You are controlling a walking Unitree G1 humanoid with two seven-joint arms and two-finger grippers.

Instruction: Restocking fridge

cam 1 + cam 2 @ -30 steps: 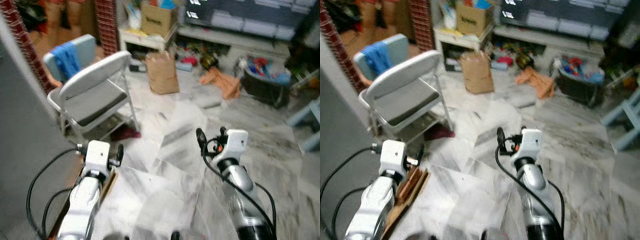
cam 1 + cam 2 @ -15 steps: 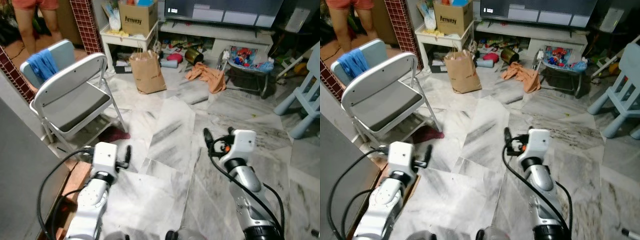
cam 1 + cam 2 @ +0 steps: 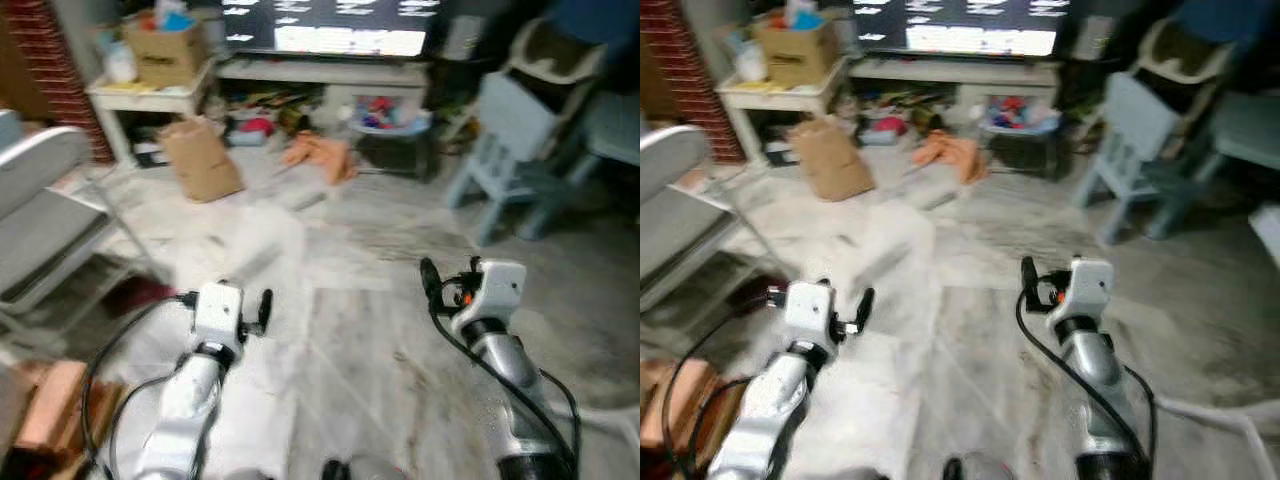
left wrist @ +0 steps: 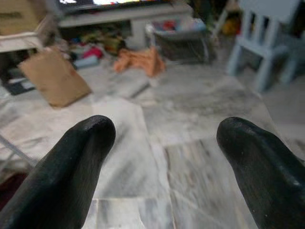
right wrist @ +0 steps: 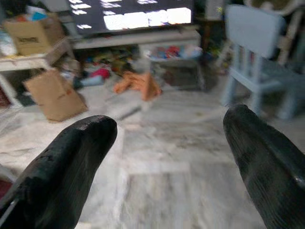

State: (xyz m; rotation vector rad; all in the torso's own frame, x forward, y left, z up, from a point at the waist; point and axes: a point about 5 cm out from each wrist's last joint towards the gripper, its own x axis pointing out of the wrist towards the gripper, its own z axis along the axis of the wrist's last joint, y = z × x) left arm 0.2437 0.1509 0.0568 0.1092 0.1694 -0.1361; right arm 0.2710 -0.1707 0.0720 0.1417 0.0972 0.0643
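My left gripper (image 4: 164,138) is held out low over the marble floor (image 3: 350,330); its two black fingers stand wide apart with nothing between them. My right gripper (image 5: 169,129) is at the same height, also open and empty. In the head views both silver arms reach forward, the left wrist (image 3: 218,312) and the right wrist (image 3: 492,288) about a shoulder's width apart. The picture is blurred.
A grey folding chair (image 3: 40,225) stands at the left edge. A brown paper bag (image 3: 200,160), an orange cloth (image 3: 320,152) and a toy basket (image 3: 392,140) lie before a low TV shelf (image 3: 320,70). A light blue child's chair (image 3: 510,130) is ahead right. Reddish bricks and wooden boards lie lower left.
The whole view has swung to the right: the folding chair has slid to the left edge and the blue child's chair has come in. Both arms keep their pose, fingers still apart.
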